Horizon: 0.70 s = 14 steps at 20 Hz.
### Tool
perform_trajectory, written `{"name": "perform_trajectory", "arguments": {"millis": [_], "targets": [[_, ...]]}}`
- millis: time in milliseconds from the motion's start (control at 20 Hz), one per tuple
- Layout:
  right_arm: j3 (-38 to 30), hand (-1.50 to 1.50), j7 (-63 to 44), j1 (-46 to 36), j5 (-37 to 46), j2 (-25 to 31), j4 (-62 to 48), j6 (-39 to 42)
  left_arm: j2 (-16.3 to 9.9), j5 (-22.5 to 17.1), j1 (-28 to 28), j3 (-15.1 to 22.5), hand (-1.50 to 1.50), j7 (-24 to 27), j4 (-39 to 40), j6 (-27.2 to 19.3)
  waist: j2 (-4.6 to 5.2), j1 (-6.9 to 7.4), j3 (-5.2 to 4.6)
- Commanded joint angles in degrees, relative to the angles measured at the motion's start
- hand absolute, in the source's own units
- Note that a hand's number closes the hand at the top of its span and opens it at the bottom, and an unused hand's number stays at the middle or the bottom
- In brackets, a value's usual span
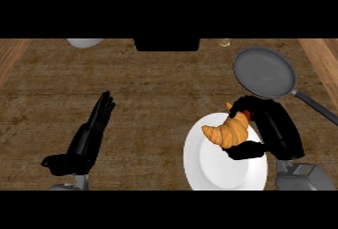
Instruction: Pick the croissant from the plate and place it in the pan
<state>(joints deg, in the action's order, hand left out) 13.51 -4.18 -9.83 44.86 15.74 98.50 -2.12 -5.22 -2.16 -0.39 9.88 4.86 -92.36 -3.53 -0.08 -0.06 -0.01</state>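
Right robot hand [274,132] curled round croissant [229,131] over plate [214,172]; left robot hand [92,129] resting, fingers straight. Likely light, flaky, crushable; best held across thick middle. Pan [264,71] near.

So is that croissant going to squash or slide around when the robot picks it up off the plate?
Probably it gives a little: the croissant looks like flaky pastry, so the right hand, curled round it, could dent or crumble it. It is likely light for its bulk. Its curved, ridged shape should resist rolling, though it might slide on the smooth white plate.
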Motion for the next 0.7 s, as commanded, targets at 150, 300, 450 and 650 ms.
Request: {"name": "perform_trajectory", "arguments": {"millis": [150,300,450,650], "targets": [[-11.80,1.50,0.51,-7.48,-9.89,-2.08,-9.01,0.94,1.06,0.42,-2.09,-0.66,0.00,1.74,3.71,0.47,0.27,0.39,0.02],[-15.86,1.50,1.51,-14.32,-10.10,-2.09,-18.61,-1.00,0.50,0.98,-1.60,-0.07,0.00,-1.94,-0.86,0.12,0.28,0.91,0.05],[-19.53,1.50,11.89,-14.50,-9.15,0.37,-29.11,-7.34,1.67,1.94,-2.46,-0.01,0.00,1.73,3.73,0.11,0.46,0.83,0.06],[-24.42,1.50,18.74,-20.04,-8.56,3.34,-38.62,-13.98,0.64,-0.25,-0.87,-0.76,0.00,2.02,1.69,2.48,0.59,1.42,0.08]]}}
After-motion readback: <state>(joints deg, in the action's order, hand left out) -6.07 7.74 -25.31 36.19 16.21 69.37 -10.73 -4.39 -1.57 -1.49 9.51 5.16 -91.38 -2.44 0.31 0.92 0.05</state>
